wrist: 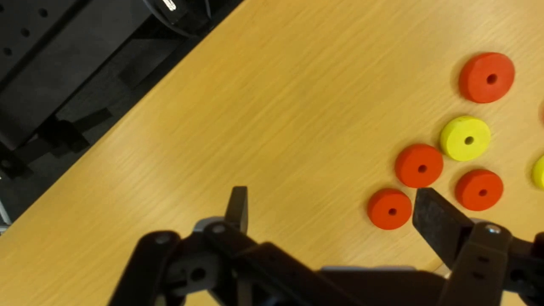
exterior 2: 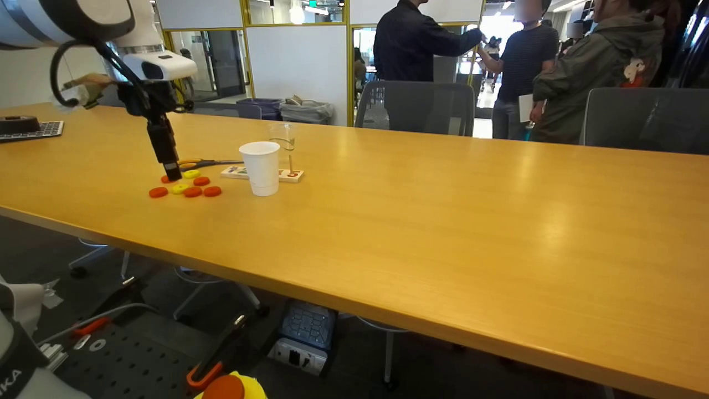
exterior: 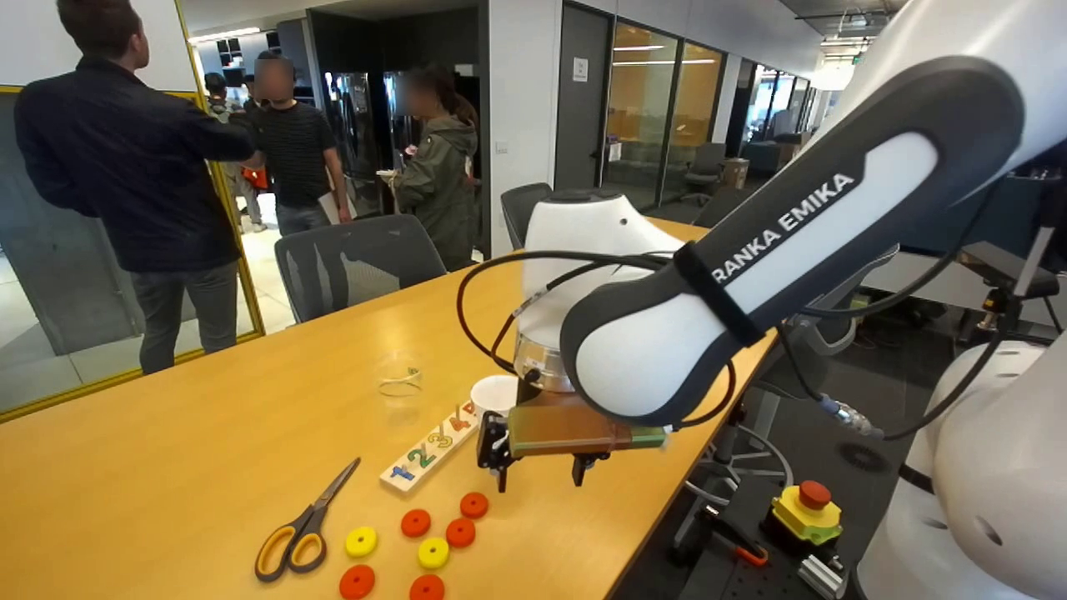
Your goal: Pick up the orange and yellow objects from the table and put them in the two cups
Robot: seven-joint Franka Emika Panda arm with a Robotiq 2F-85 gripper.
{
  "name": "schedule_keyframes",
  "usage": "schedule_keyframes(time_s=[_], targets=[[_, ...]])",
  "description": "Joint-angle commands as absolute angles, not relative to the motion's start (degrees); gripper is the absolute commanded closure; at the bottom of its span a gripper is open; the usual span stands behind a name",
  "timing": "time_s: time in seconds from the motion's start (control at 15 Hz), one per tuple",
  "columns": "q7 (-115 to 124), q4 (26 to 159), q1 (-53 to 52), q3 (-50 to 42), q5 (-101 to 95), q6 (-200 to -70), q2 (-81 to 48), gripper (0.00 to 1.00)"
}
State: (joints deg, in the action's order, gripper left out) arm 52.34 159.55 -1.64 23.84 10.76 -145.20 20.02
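Several red-orange discs (exterior: 415, 522) and two yellow discs (exterior: 361, 542) lie flat on the table, and they also show in an exterior view (exterior 2: 212, 191). My gripper (exterior: 540, 483) is open and empty above the table, beside the discs. In the wrist view the fingers (wrist: 331, 191) are wide apart; a red-orange disc (wrist: 382, 216) appears between them, close to the right finger. The white cup (exterior 2: 260, 169) stands upright; in an exterior view the gripper partly hides it (exterior: 495, 390). The clear cup (exterior: 400, 392) stands beyond the number board, and also shows behind the white cup (exterior 2: 282, 133).
A pale number board with pegs (exterior: 425, 457) lies between the discs and the cups. Yellow-handled scissors (exterior: 296, 533) lie beside the discs. The table edge (wrist: 140, 104) runs near the gripper. A red button on a yellow base (exterior: 807, 512) stands off the table. People stand beyond it.
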Motion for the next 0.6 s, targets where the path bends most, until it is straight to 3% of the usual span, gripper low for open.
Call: schedule_keyframes(time_s=[0.0, 0.53], targets=[[59.0, 158.5, -0.5, 23.2, 3.2, -148.2, 14.3, 0.00], [59.0, 153.2, -3.6, 17.3, 2.0, -150.0, 4.6, 0.00]])
